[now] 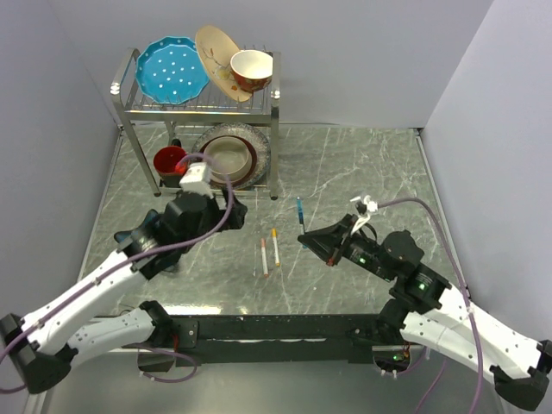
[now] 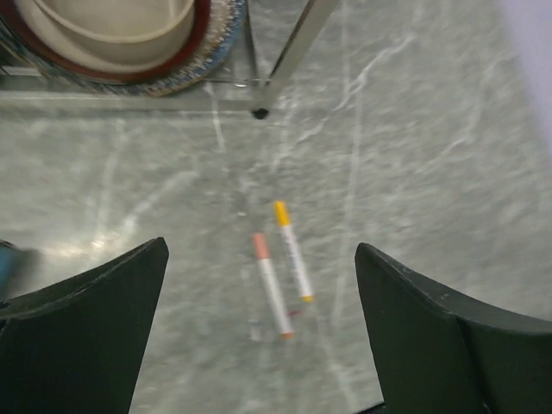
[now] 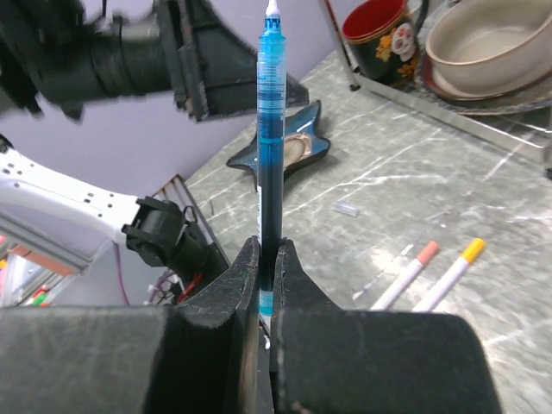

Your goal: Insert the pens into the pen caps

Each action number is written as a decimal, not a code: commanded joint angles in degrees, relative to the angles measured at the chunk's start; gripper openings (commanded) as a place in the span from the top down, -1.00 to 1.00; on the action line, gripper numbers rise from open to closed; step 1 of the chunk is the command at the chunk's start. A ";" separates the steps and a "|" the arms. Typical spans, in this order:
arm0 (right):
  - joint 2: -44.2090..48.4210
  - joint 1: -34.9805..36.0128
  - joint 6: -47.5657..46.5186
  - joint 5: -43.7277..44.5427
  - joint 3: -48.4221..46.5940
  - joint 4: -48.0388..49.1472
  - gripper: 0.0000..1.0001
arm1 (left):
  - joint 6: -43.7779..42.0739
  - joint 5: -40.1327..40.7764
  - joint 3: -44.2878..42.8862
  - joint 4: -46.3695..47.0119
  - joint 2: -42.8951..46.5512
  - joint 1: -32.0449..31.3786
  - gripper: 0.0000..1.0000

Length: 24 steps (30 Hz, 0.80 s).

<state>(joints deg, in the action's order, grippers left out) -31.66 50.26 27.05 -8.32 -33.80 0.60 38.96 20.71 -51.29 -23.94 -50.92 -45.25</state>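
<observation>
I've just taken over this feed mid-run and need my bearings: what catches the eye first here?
The blue pen stands out, pinched in the shut right claw and sticking straight out from it. Two white pens, one pink-ended and one yellow-ended, lie side by side on the marble table, in front of the open left claw. At the far left, a dish rack holds a bright blue plate.

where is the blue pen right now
The blue pen is clamped in the right gripper, right of centre in the top view, just right of the two white pens lying on the table.
</observation>
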 commanded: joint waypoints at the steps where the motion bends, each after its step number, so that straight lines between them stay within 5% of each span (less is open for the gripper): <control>1: 7.39 0.19 -2.96 2.60 1.28 -2.88 1.00 | -20.83 -0.38 -9.96 -13.22 -8.21 -0.01 -0.89; 14: 24.97 0.10 -4.11 9.98 1.99 -12.20 1.00 | -53.69 -8.48 -4.09 -16.93 -23.78 0.25 -0.54; 24: 29.37 0.19 -4.99 12.27 1.28 -15.98 1.00 | -62.77 -17.54 -1.10 -12.89 -31.17 9.30 -0.34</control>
<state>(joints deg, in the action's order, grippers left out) -2.94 50.26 23.16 2.59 -31.79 -14.31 -18.02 7.14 -52.99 -39.66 -81.03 -38.83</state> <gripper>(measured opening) 0.059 0.675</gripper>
